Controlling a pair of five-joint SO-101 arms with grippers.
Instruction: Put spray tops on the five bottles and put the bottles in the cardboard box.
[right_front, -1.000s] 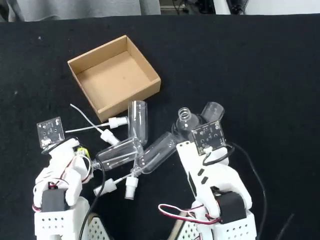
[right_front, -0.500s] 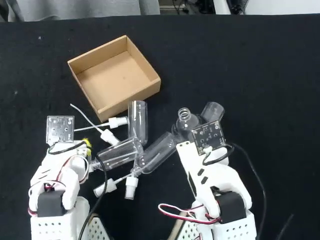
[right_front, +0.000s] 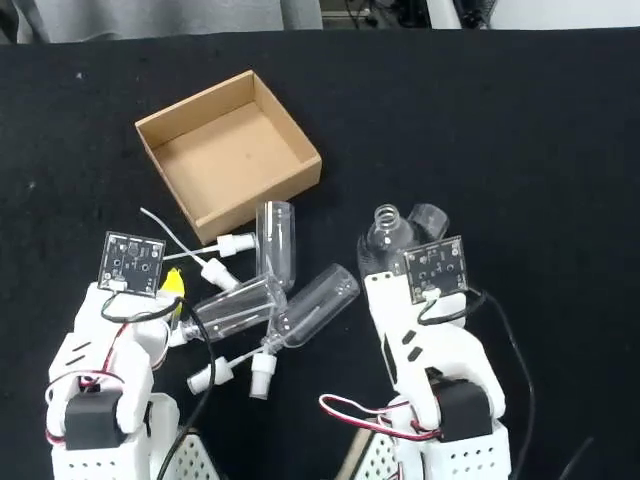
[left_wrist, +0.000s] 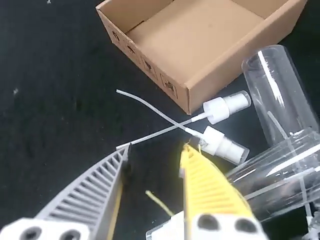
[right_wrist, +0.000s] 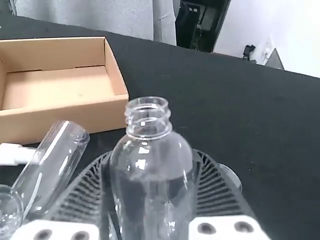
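At centre right of the high view, the bottle (right_front: 386, 228) stands upright with an open neck and no top, clamped between the jaws of the right gripper (right_wrist: 154, 172). Versus a second ago it sits a bit further right. It now overlaps a second bottle (right_front: 428, 218) behind it and is clear of the lying bottle (right_front: 318, 298) it was crowding. Can't tell whether it was lifted or slid. My read: it's being held as the fixture for capping.

Three more bottles (right_front: 275, 242) (right_front: 235, 308) lie left of that one, at frame centre. Spray tops are scattered through the pile, two above it and two (right_front: 210, 376) (right_front: 262, 372) below by the necks. Can't tell if either of the lower two is seated. The cardboard box (right_front: 228, 150), upper left, holds no bottles yet, so the task is barely started.

The left gripper (left_wrist: 156, 150) has turned at the left edge of the pile. Its fingers are spread with nothing between them, tips low over the black table (right_front: 520, 130). The nearer spray top (left_wrist: 222, 145) is just beside the yellow fingertip (left_wrist: 189, 150). The dip tube of the farther spray top (left_wrist: 227, 106) ends right at the grey one. Likely lining up a pick; the thin tubes look easy to snag.

Pose: both arms come up from the bottom edge. The right one is stretched forward over the upright bottle's base, and the left one is pitched down at lower left.
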